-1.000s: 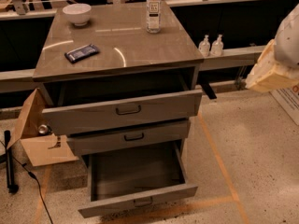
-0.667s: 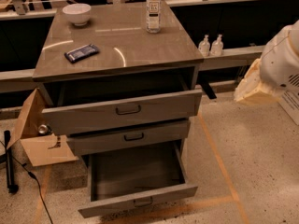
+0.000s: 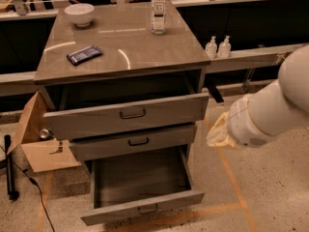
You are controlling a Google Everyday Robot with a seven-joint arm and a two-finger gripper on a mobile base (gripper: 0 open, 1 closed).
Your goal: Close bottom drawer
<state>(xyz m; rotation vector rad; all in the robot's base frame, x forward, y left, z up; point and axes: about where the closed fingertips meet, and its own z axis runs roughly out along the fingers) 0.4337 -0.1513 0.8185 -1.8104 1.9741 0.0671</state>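
The bottom drawer (image 3: 143, 208) of the grey-brown cabinet (image 3: 120, 57) is pulled far out. Its empty inside shows, and its narrow front panel with a small dark handle is near the bottom edge of the view. The top drawer (image 3: 128, 115) is pulled partly out and the middle drawer (image 3: 135, 141) a little. My white arm (image 3: 270, 110) comes in from the right. Its tan end, the gripper (image 3: 219, 132), hangs to the right of the cabinet at the height of the middle drawer, apart from all drawers.
On the cabinet top stand a white bowl (image 3: 79, 13), a dark phone-like object (image 3: 85, 54) and a clear bottle (image 3: 158, 8). Two small bottles (image 3: 217, 47) sit on a ledge behind. An open cardboard box (image 3: 38, 139) and a dark pole (image 3: 9, 168) are on the floor at left.
My arm has moved left and down, from the right edge of the view toward the cabinet's right side. The drawers have not moved.
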